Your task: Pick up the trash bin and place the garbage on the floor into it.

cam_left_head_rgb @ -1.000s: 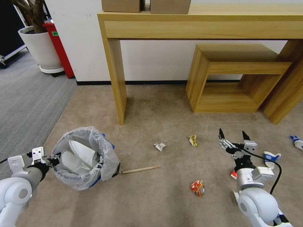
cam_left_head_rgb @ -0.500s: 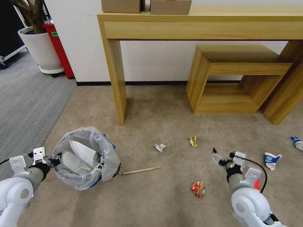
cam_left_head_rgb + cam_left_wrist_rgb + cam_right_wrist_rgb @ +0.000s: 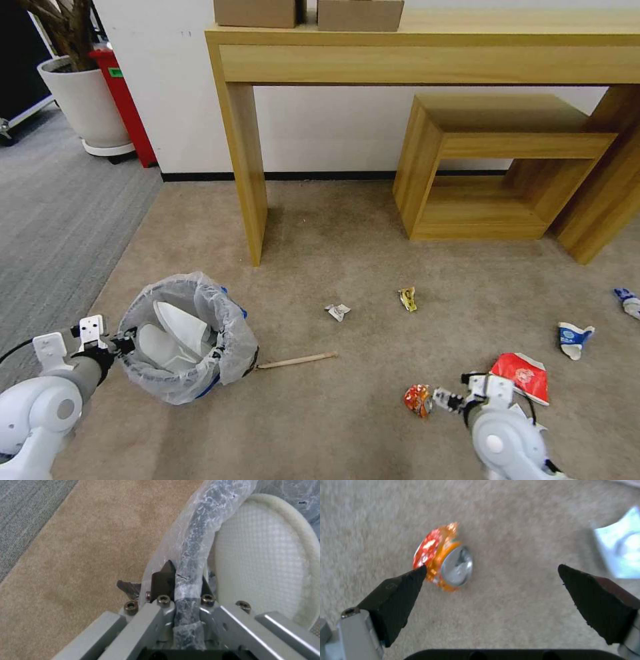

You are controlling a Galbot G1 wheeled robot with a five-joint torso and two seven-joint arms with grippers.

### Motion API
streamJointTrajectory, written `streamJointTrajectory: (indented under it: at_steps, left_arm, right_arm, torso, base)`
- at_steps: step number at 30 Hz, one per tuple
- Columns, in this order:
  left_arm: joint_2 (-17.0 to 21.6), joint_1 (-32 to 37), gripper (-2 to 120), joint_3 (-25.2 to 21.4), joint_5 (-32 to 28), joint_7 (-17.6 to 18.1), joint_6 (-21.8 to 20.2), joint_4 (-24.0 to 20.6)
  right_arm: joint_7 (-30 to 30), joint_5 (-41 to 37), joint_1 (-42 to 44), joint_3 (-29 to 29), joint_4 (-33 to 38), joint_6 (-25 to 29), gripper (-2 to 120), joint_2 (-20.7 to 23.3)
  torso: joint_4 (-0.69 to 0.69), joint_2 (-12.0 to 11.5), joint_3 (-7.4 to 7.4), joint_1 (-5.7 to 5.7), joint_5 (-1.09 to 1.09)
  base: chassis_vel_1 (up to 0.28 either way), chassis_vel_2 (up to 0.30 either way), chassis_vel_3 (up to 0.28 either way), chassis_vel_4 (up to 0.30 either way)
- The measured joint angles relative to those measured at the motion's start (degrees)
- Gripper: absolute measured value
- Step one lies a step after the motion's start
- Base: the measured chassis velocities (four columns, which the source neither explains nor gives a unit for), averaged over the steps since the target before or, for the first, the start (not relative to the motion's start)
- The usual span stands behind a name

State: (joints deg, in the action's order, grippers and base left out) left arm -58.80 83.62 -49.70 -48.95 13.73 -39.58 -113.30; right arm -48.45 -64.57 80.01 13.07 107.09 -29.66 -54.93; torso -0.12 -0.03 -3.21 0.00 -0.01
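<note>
Two tools are at work. The left tool [image 3: 180, 590] is clamped on the bagged rim of the trash bin [image 3: 190, 337], which sits left of the wooden stick [image 3: 297, 360] with white slippers [image 3: 177, 320] inside. The right tool [image 3: 490, 580] hangs spread wide over the crushed can [image 3: 445, 557], which lies on the floor below the fingertips, touching neither. Closing from here would likely shut above the can without touching it; meanwhile the thin liner could slip in the left tool's grip.
</note>
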Motion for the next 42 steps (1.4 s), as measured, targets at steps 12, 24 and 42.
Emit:
streamJointTrajectory:
  at_steps: [12,24,42]
  left_arm:
    - [-0.5,1.9,0,-1.2,0.3,-0.2,0.2,-1.4]
    - [-0.5,2.8,0,-1.8,0.3,0.0,0.2,-2.7]
    - [-0.7,2.5,0,-1.4,0.2,0.1,0.5,-2.9]
  right_arm:
    - [3.8,3.8,-5.0,-5.9,-7.7,0.4,98,-2.7]
    - [7.6,5.6,-9.2,-8.5,-15.0,0.7,88,-3.6]
    - [9.2,8.2,-9.2,-9.7,-16.1,2.6,28,-3.3]
  torso:
    - [0.0,0.0,0.0,0.0,-0.01]
    - [0.0,0.0,0.0,0.0,-0.01]
    - [0.0,0.0,0.0,0.0,-0.01]
  base:
    - [0.0,0.0,0.0,0.0]
    - [0.0,0.0,0.0,0.0]
    - [0.0,0.0,0.0,0.0]
